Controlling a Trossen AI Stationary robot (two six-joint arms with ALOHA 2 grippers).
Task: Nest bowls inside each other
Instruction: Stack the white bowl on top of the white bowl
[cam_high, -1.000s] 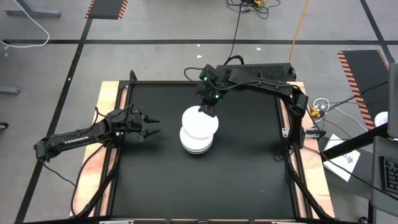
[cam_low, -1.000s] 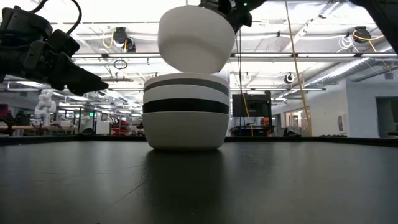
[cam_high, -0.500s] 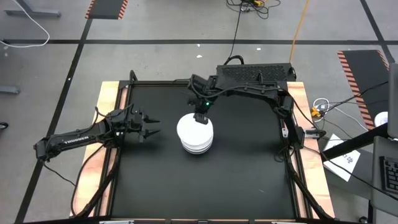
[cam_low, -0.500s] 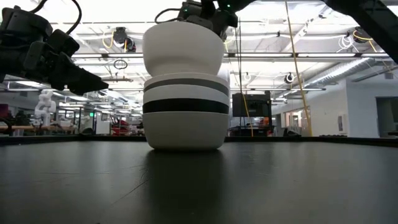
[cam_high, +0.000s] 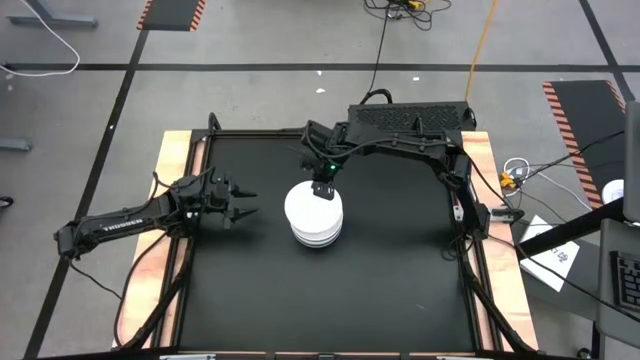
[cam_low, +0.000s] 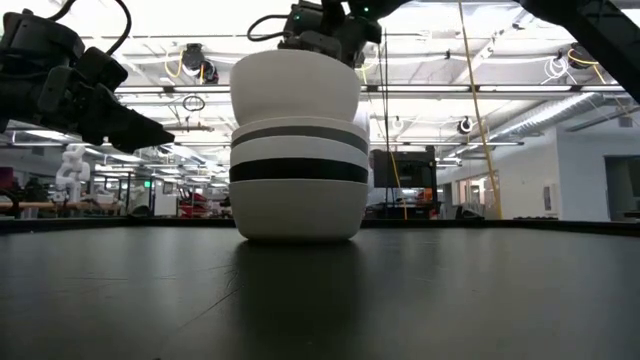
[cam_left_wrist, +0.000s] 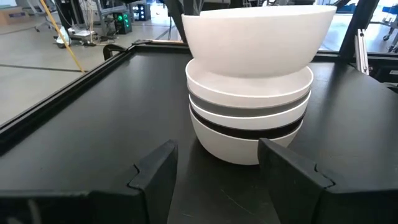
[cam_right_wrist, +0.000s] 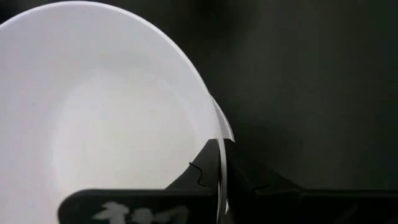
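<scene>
Change: top white bowl lowered since 1.0 s ago, now seated on stack at frame centre.
Right gripper: clamped on its rim.
Left gripper: fingers apart, centre-left.

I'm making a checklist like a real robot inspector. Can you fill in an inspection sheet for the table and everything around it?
Surface: black table top in a wooden frame, bare apart from the stack.
Job's things: stack of bowls mid-table, white, grey and black bands showing; top white bowl sits high in it, not fully sunk.
Clutter: nothing seen.
Hands: right hand over the stack, gripping the top white bowl's rim; left hand open, hovering beside the stack, apart from it.
Cables: black bundles along the table frame; a white cable on the floor to the right.
Surroundings: grey floor with striped tape marks; open workshop room behind.
</scene>
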